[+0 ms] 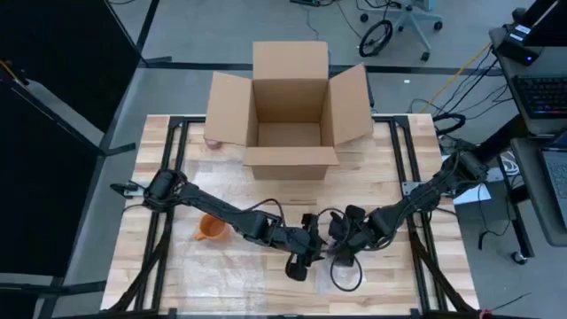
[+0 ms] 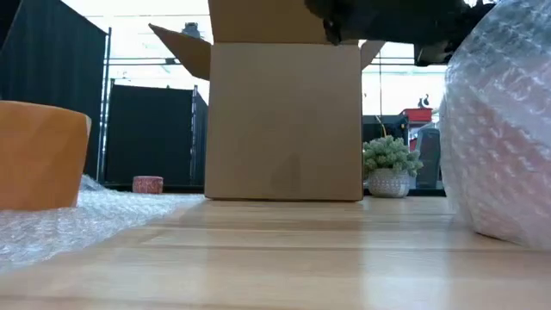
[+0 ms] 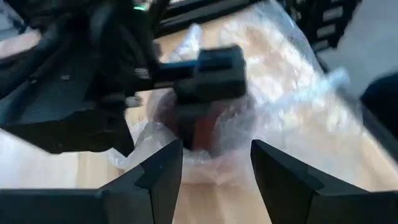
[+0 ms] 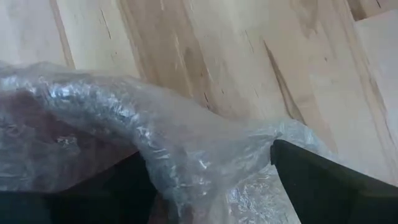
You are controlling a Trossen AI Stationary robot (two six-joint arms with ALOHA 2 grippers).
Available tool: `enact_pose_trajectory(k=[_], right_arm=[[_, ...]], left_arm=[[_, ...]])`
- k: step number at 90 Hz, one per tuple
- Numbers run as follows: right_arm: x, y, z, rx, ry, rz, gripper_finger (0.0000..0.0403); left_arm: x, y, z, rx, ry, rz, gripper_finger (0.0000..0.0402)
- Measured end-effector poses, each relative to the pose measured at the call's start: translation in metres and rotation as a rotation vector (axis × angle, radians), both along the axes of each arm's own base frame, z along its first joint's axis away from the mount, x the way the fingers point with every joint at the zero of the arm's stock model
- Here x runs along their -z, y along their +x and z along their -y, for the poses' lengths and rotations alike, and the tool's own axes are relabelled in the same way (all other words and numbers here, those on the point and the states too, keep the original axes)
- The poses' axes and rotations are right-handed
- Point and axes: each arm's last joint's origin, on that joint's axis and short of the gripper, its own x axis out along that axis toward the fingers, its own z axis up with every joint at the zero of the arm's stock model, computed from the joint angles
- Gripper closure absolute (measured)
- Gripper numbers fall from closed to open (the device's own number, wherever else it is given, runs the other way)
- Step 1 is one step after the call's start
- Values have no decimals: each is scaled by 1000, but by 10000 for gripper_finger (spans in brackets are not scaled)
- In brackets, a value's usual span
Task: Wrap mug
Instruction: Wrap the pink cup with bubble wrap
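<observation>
A dark red mug [image 3: 202,127], swathed in clear bubble wrap [image 3: 292,81], sits on the wooden table [image 1: 390,266] near its front edge, between the two grippers that meet there. The left gripper [image 3: 214,171] hangs just short of the bundle with its fingers [image 3: 158,177] spread wide and nothing between them, the mug directly ahead of the gap. The right gripper [image 1: 341,257] is on the far side of the bundle from it, pressed into the wrap; in its own wrist view the plastic bulges between its two dark fingers [image 4: 323,186], which are still open. An orange cup [image 1: 211,229] stands on a loose sheet of wrap to the left of the left gripper, well apart from it. Beyond both grippers, at the table's far edge, an open cardboard box [image 1: 288,111] stands with its flaps splayed. A small potted plant [image 2: 392,168] shows on the table to the right of the box.
</observation>
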Motion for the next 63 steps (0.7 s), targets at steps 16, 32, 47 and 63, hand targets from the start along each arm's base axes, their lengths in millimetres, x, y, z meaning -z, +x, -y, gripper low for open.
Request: enact_pose_trajectory(k=[16,32,47,63], right_arm=[[0,0,0,-1,-1,-1,117],[0,0,0,1,-1,-1,117],[0,-1,0,4,-1,-5,117],[0,-1,1,16,1,-8,117]], left_arm=[[-1,0,3,191,93,33,223],[14,3,5,304,192,38,223],[33,13,6,345,271,84,223],[33,18,2,344,301,126,223]])
